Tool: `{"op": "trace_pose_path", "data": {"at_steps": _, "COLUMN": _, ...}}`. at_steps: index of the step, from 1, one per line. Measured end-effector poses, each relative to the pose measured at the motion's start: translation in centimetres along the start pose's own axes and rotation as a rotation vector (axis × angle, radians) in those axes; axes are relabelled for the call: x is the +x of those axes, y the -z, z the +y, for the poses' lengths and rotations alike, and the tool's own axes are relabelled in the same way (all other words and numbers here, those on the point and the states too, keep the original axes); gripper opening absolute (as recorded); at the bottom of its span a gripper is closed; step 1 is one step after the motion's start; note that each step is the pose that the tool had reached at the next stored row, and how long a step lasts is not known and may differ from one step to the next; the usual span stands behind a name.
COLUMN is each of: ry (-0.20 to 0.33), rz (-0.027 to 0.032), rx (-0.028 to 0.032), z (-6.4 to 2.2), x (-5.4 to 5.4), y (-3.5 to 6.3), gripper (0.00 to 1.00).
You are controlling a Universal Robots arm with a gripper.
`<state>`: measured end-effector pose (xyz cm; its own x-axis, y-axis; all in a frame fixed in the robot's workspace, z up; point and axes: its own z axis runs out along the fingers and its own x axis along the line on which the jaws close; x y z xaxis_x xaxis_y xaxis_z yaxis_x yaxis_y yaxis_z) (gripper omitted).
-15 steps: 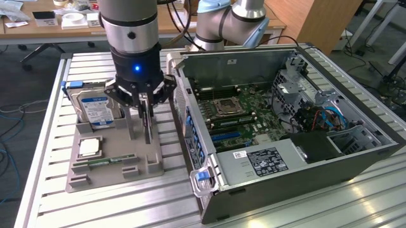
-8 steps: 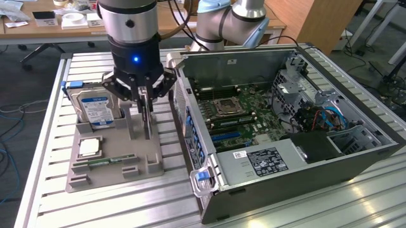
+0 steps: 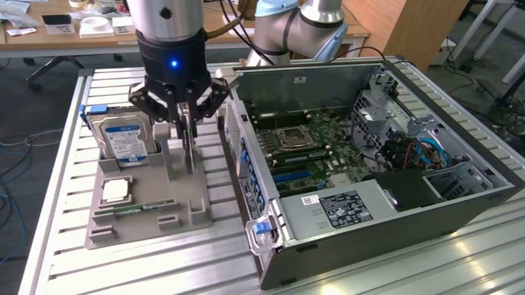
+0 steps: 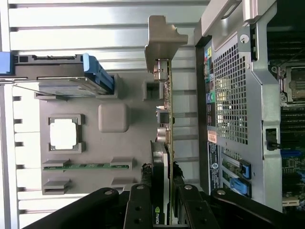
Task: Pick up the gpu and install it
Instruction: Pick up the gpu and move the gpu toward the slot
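The gpu (image 3: 190, 144) is being gripped on edge by the fingers (image 4: 137, 210), which are being pressed, partly closed, against its two faces near one end. It is being held upright over the grey tray (image 3: 139, 215) on the counter (image 3: 123, 270), just beside the hard drive (image 3: 123, 138). Whether its lower edge is being lifted clear of the tray's slot cannot be told. The pick-up is judged as being under way. The installing is not yet being done: the open computer case (image 3: 410, 203) is standing just beside the tray, its blue expansion slots (image 3: 291, 178) being left unfilled.
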<state>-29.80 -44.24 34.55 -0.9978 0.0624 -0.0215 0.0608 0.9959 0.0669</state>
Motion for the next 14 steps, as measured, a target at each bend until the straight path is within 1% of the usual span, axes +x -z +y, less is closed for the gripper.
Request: {"op": "trace_pose_path", "data": {"at_steps": 14, "ry": 0.000, "rz": 0.0000, "rx": 0.0000, "z": 0.16, "x": -0.1, "y": 2.39, "gripper": 0.27}}
